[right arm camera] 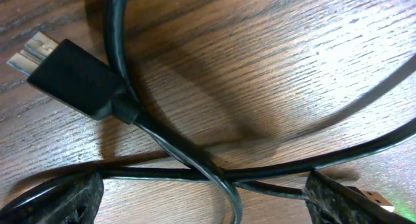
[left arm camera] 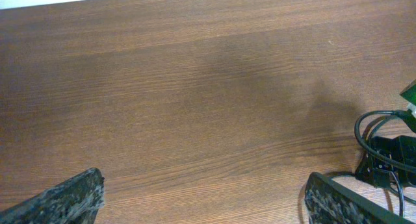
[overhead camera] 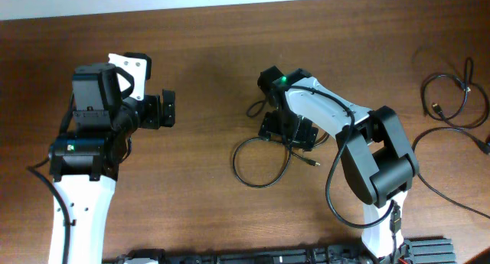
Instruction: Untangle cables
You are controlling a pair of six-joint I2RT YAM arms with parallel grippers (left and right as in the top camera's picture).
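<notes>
The black cables (overhead camera: 246, 172) lie tangled at mid table, with a loop toward the front and a plug end (overhead camera: 312, 163) to its right. My right gripper (overhead camera: 287, 131) is low over the tangle and open. In the right wrist view, crossing cable strands (right arm camera: 195, 156) run between its jaws (right arm camera: 208, 208), and a flat black plug with a metal tip (right arm camera: 68, 78) lies at the upper left. My left gripper (overhead camera: 165, 109) is open and empty to the left, over bare wood (left arm camera: 201, 208). The cable loop shows at the right edge of the left wrist view (left arm camera: 365, 123).
Another thin black cable loop (overhead camera: 448, 103) lies at the far right of the table. A longer black wire (overhead camera: 448, 195) runs toward the right arm's base. The table's far edge (left arm camera: 78, 0) shows at the top of the left wrist view.
</notes>
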